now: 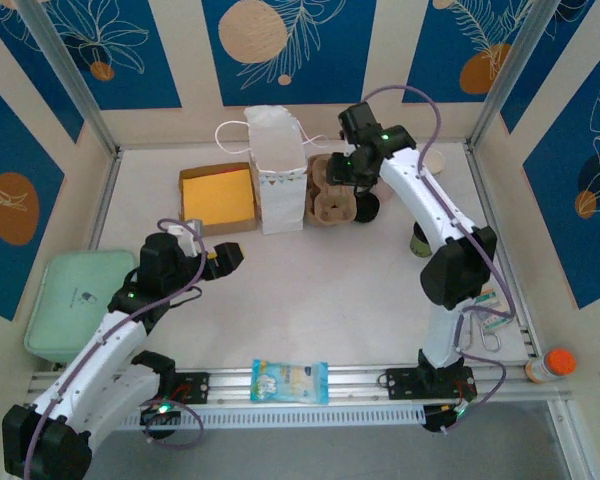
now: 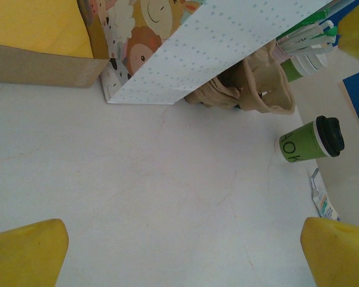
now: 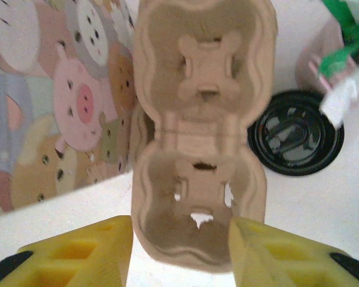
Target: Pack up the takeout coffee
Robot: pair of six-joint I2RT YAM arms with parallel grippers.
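Your right gripper [image 3: 180,239] hangs with its yellow jaws apart, straddling the near pocket of the brown moulded-pulp cup carrier [image 3: 200,119]. It is clamped on nothing that I can make out. I'd rise straight off it, so that a finger doesn't drag the carrier askew. The takeout coffee [image 2: 305,143], a green paper cup with a black lid, stands well apart from that gripper, back beside its own arm's elbow. From your left gripper [image 2: 182,254], jaws spread wide and empty, it sits ahead and to the right.

Dark letters, seemingly "OK", stand on the green lidded cup [image 2: 299,143].
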